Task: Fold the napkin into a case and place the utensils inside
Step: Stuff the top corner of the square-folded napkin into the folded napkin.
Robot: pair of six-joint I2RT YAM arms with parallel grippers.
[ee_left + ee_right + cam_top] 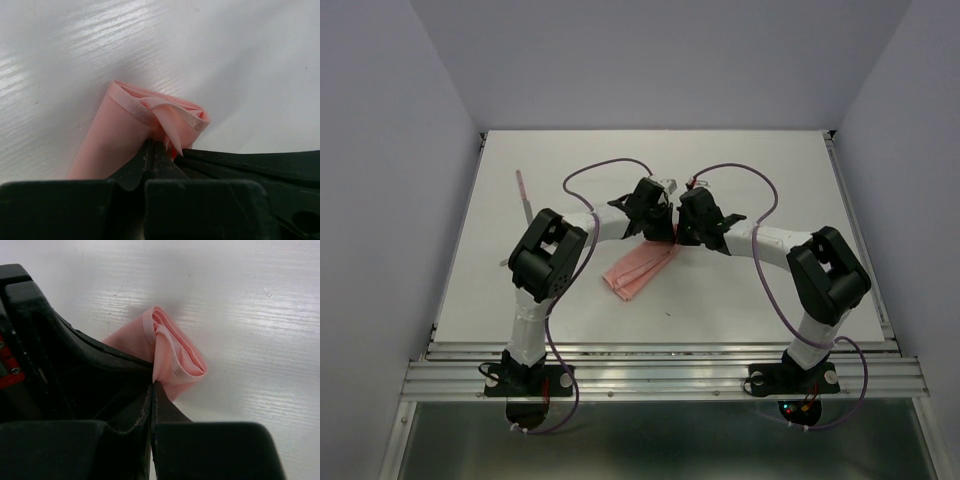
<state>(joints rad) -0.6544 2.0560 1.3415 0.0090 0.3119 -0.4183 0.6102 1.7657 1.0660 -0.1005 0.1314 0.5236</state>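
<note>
Left gripper point(154, 150): your jaws are pressed together here, pinching a bunched bit of the napkin point(122, 127) right at the tips, low in the centre of the left wrist view.
Right gripper point(152, 386): clamped tight as well, nipping the same pink cloth at its tips, mid-frame in the right wrist view.
Cloth at your left hand: it spreads up and to the left from the pinch. A hemmed band crosses the top of the fold and a loose flap droops over the tips.
Cloth at your right hand: a curled bundle of layers sits just above and to the right of the tips, with the hem wrapping its left side.
Hands together: from above they meet nose to nose at frame centre, left just beside right, both on the upper end of the cloth.
Napkin overall: it is folded to a long narrow strip and runs from your grippers down and left, the lower end flat on the table point(770, 200).
Pinched end: you cannot tell from these views whether it is clear of the tabletop.
Utensil point(523, 190): one slender pinkish piece lies in the upper left of the top view, well apart from the napkin and both hands.
</note>
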